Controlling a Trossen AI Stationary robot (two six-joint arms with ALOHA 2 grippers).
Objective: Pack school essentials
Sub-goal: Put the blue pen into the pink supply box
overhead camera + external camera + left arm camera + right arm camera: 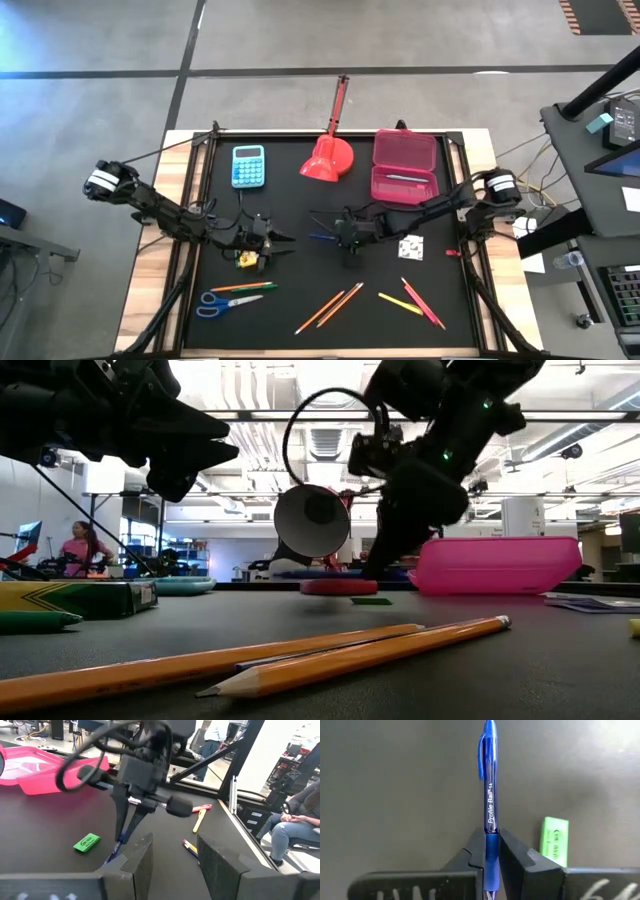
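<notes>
Mid-table, the right gripper [491, 851] is clamped on the blue pen [490, 795]; the left gripper [172, 857] waits open nearby. Lift straight, keep the pen level, carry it to the pink case [404, 166] at the far edge.

Around your black-topped table [300, 270] lies a grey concrete floor [90, 40] crossed by dark lines; beyond it, a workshop with bright ceiling lights [250, 435], where a seated person [295, 820] waits nearby.
</notes>
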